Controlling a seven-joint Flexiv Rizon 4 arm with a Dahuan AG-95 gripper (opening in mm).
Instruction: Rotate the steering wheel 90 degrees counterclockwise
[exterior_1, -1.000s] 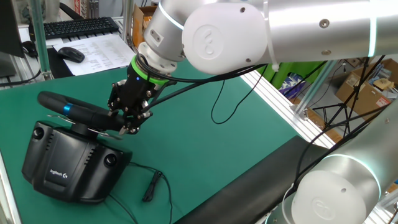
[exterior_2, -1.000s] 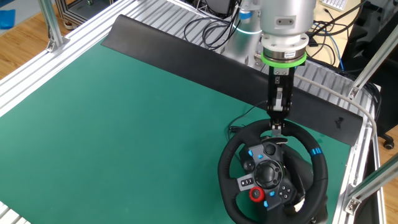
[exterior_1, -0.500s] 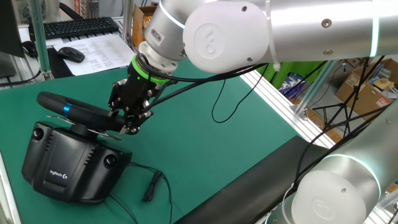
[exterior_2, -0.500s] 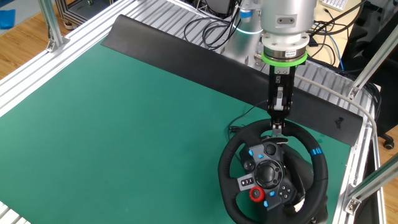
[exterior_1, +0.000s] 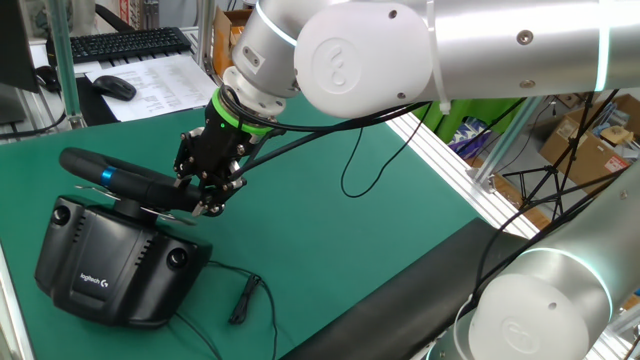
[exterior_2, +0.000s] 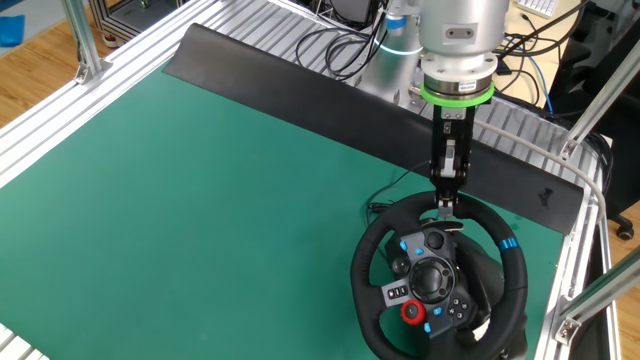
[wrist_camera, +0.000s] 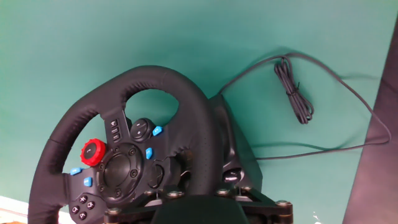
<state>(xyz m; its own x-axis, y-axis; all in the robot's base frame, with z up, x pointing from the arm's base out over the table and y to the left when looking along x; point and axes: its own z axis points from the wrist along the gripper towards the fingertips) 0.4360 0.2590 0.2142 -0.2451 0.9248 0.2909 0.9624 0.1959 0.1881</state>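
Note:
The steering wheel (exterior_2: 372, 252) is a black round rim with a blue stripe (exterior_2: 510, 243) at its upper right and black spokes, mounted on a black Logitech base (exterior_1: 100, 270). From the side, the steering wheel (exterior_1: 110, 175) tilts up off the base. My gripper (exterior_2: 446, 208) comes down on the far part of the rim, with a finger on each side of it. The gripper (exterior_1: 205, 198) is shut on the rim's right end. In the hand view the steering wheel (wrist_camera: 81, 118) fills the lower left, and the rim runs down under the hand, which hides the fingertips.
The base's black cable (wrist_camera: 295, 93) lies coiled on the green mat, and a loop of the cable (exterior_1: 245, 295) lies by the base. A black panel (exterior_2: 300, 85) and aluminium framing edge the mat. A keyboard (exterior_1: 125, 42) and mouse (exterior_1: 115, 87) sit beyond the mat.

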